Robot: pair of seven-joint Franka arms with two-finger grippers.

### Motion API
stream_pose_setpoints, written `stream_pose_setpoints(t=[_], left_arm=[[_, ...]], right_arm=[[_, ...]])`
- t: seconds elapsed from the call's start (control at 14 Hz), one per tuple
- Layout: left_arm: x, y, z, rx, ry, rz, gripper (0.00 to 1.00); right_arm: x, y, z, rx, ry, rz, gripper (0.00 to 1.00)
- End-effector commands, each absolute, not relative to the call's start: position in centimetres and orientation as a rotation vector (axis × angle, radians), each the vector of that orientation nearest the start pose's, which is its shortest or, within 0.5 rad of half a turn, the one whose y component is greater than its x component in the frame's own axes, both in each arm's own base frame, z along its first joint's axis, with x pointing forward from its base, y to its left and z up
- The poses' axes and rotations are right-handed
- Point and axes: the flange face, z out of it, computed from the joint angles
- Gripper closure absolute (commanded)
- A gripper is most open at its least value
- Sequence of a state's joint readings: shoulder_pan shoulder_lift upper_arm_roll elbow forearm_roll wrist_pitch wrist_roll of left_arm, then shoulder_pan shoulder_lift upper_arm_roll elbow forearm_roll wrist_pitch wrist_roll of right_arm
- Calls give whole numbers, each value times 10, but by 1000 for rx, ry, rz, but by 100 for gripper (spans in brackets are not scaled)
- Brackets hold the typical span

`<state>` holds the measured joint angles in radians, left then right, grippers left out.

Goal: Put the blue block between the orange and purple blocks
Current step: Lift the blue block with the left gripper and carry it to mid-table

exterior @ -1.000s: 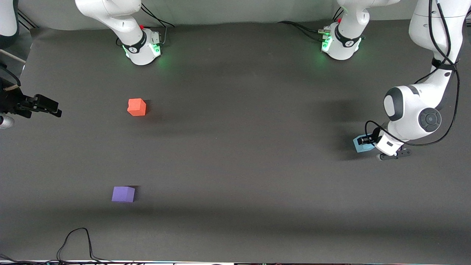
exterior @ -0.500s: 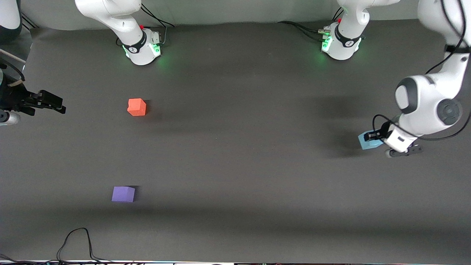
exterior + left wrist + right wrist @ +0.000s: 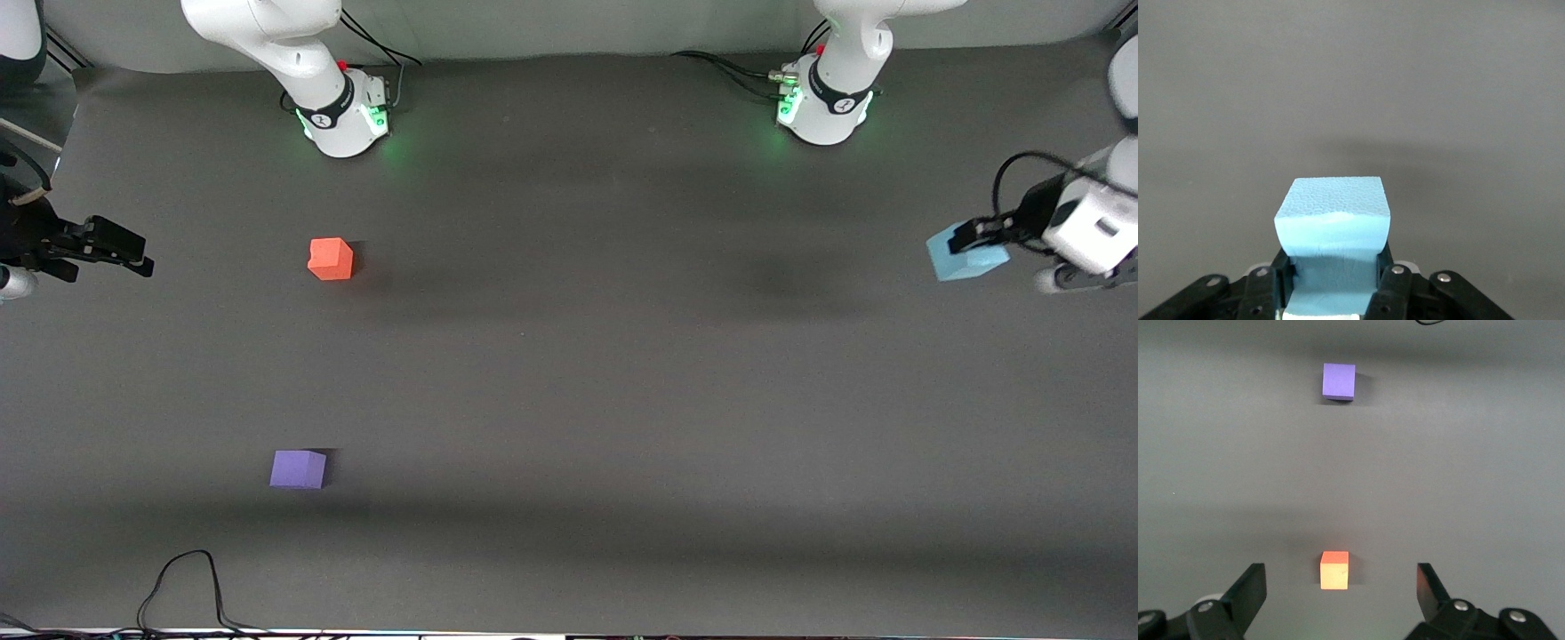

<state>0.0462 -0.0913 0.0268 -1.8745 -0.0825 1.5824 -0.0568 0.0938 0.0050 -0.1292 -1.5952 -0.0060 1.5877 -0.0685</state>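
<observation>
Front view: the left gripper [image 3: 976, 236] held the blue block [image 3: 967, 252] aloft at three o'clock, over the table's left-arm end; orange block [image 3: 331, 259] and purple block [image 3: 298, 468] sat well apart at nine and seven.

Left wrist view: fingers [image 3: 1395, 283] clamped the block's upper part only, so a fast swing might shake it loose.

Right wrist view: the right gripper [image 3: 1340, 593] waited, fingers wide.

Both arms have glossy white rounded shells, and each base, the right arm's [image 3: 342, 111] and the left arm's [image 3: 825, 102], wears a black collar ring with a small white mark, a red stud and a green glow on the mat. Black cables [image 3: 725, 69] trail from the bases, and another black cable loops at the left arm's white wrist block. The left gripper [image 3: 1331, 280] and right gripper [image 3: 1338, 593] are black, with silver screw heads on the finger mounts.
</observation>
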Motion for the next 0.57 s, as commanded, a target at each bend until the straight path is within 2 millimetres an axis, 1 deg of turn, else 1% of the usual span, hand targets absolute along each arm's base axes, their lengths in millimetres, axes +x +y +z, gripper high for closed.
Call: stream_pose_setpoints(t=[0.0, 0.07, 0.14, 0.21, 0.36, 0.43, 0.5], left_arm=[[519, -7, 578, -3167, -240, 332, 81], [519, -29, 585, -3155, -260, 320, 81], [518, -57, 588, -3144, -291, 301, 81], [518, -93, 590, -3131, -312, 283, 81], [518, -174, 589, -3123, -380, 266, 81], [517, -216, 585, -3123, -402, 267, 81], [515, -251, 583, -3133, -433, 255, 81]], right_arm=[[556, -17, 618, -3135, -60, -5, 0], [557, -17, 618, -3136, -60, -8, 0], [561, -19, 610, -3137, -62, 9, 0], [565, -19, 602, -3124, -66, 24, 0], [567, -27, 600, -3062, -27, 18, 0], [566, -29, 600, -3062, -30, 20, 0], [564, -29, 601, -3065, -44, 18, 0]])
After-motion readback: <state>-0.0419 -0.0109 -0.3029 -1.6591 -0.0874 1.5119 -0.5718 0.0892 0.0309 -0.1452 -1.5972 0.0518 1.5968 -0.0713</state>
